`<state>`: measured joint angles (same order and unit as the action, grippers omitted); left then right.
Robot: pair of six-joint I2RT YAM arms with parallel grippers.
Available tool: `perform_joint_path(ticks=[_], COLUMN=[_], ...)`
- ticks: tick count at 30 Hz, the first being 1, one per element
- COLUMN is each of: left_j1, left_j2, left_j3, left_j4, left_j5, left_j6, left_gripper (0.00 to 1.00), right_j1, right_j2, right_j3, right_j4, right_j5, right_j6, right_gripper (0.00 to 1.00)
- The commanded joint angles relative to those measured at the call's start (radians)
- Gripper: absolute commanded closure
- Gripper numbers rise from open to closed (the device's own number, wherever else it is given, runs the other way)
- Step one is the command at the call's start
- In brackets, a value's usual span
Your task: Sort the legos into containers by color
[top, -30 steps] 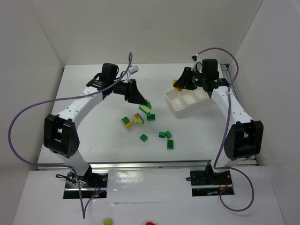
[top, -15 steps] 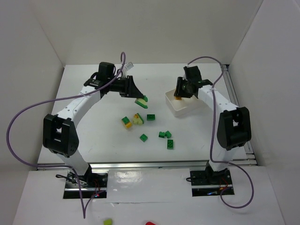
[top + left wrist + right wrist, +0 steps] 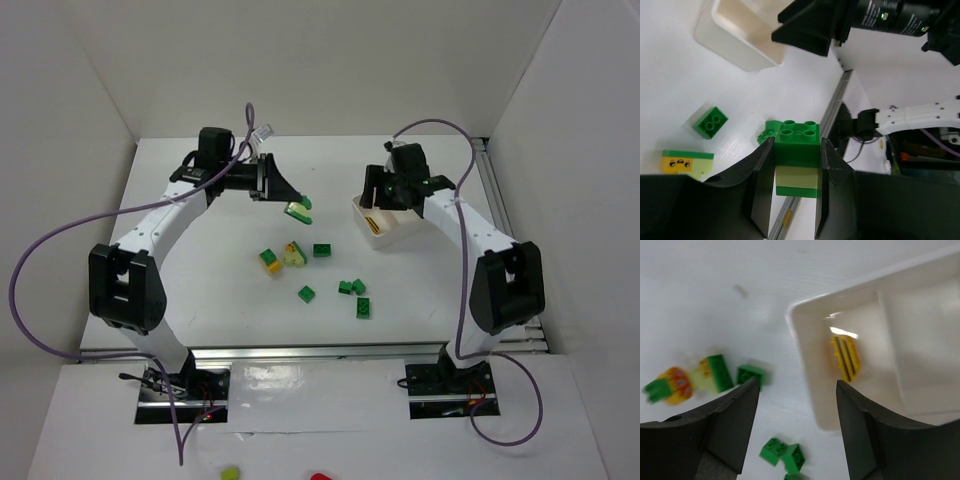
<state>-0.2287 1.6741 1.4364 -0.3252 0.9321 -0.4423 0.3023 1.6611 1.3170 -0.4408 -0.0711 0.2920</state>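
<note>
Pinching a green-and-pale brick stack (image 3: 797,142), the left gripper (image 3: 796,170) hangs above the table (image 3: 670,75); the right gripper (image 3: 796,385) gapes empty over the white tray (image 3: 804,355) holding a yellow brick (image 3: 845,357).

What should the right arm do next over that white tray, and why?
Probably lift the right gripper away from the tray: its jaws are open, the yellow brick lies loose in the end compartment, and the left gripper holds a green stack that may need room there.
</note>
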Motion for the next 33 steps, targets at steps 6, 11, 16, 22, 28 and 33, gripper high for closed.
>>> perform_joint_path(ticks=[6,11,16,22,28,33], left_j1=[0.046,0.046,0.046,0.037,0.028,0.028], left_j2=[0.018,0.018,-0.002,-0.011,-0.011,-0.011], left_j3=[0.013,0.001,-0.018,-0.053,-0.062,-0.062], left_j4=[0.268,0.307,0.298,0.344,0.344,0.344], left_j5=[0.327,0.356,0.369,0.421,0.421,0.412], left_j6=[-0.145,-0.145,-0.124,-0.079,-0.079,-0.079], left_gripper=[1.0,1.0,1.0,1.0,1.0,1.0], right_j1=[-0.002,0.033,0.034,0.052,0.1,0.123], right_j2=[-0.166,-0.127,-0.066,-0.005,0.031,0.051], right_j3=[-0.026,0.03,0.039,0.059,0.111,0.125], right_j4=[0.201,0.278,0.422,0.637,0.619,0.565], right_j5=[-0.665,-0.867,-1.012,-1.112,-1.112,-1.089], right_j6=[-0.053,-0.019,0.11,0.291,0.274,0.253], right_gripper=[0.14,0.12,0.12,0.14,0.18,0.26])
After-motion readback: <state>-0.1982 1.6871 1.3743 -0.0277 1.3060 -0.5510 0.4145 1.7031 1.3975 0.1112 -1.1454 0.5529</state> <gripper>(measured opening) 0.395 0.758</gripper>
